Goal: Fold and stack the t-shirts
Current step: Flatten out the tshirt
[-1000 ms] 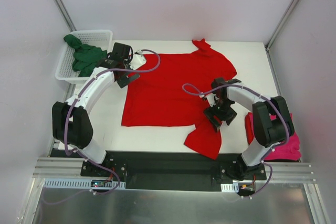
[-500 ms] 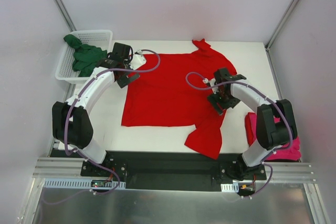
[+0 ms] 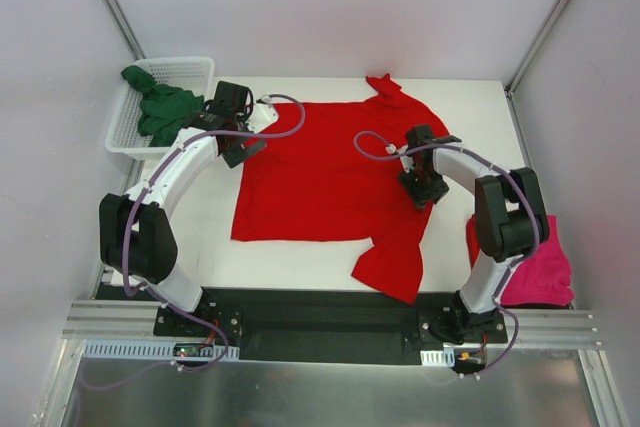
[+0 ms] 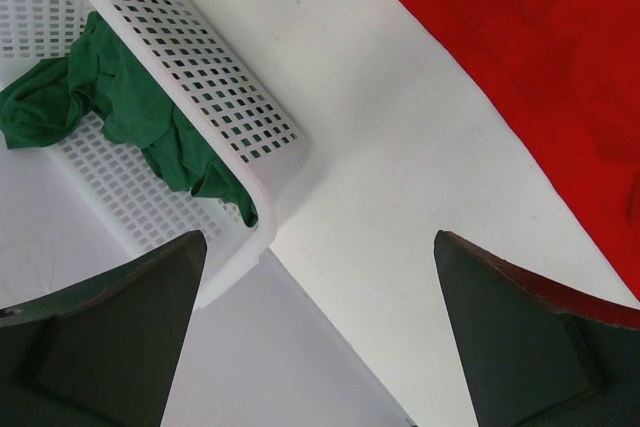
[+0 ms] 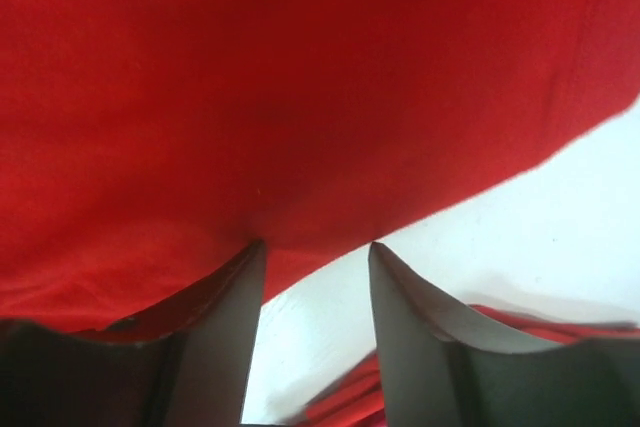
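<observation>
White tabletop [image 3: 480, 107] is covered by a bright red cloth t-shirt [image 3: 320, 172] spread flat, with a magenta-pink t-shirt [image 3: 545, 272] heaped at its right. A crumpled dark green t-shirt [image 3: 165, 115] is held in the white plastic mesh basket [image 3: 185, 64]. Beside it the left gripper [image 4: 318, 257] is spread wide, and the right gripper [image 5: 315, 257] is parted at the red edge.

overhead, close wrists; shared red t-shirt [image 3: 320, 172]

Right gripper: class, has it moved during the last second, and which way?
Yes. The right gripper has moved away from the table's near edge, farther up the right side of the red t-shirt.
</observation>
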`<state>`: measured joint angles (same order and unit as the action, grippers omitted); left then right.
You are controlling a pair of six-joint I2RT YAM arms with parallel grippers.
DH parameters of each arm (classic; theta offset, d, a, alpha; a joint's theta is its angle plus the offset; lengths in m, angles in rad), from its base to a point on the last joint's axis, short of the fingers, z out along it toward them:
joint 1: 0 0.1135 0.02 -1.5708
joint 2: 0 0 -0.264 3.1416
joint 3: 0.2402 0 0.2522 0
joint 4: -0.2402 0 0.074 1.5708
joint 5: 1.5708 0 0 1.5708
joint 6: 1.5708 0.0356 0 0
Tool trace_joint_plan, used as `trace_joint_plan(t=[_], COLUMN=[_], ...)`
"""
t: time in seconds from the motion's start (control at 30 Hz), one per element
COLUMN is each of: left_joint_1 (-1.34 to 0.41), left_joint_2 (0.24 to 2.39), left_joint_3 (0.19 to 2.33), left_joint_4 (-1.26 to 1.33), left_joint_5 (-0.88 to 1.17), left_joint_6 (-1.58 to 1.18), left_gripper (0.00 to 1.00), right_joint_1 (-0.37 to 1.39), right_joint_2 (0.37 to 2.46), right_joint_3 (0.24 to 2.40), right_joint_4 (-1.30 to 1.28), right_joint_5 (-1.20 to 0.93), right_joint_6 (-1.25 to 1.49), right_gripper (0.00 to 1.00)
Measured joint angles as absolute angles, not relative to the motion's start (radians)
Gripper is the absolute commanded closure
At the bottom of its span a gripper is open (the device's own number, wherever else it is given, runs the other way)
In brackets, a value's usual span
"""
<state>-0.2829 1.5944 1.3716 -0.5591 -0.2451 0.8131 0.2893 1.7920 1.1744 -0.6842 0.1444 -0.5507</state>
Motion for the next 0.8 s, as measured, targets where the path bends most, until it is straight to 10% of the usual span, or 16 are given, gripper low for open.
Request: trace_joint_plan(t=[0.17,0.8], left_joint_1=[-0.283,-0.283], left_joint_2=[1.594,1.595], left_joint_3=[1.372,1.372], left_joint_4=[-0.559,-0.559], left_joint_5=[-0.245,-0.245], left_joint_6=[0.813,0.813], left_gripper=[0.01,0.01], right_joint_1=[0.284,0.229], right_joint_2=[1.819,1.86], right_joint_3=[1.203,1.324], right_joint_4=[-0.686,-0.716], right_joint_5=[0.117,0.134], right_joint_6=[-0.557,-0.591], right_gripper=[0.99,0.99])
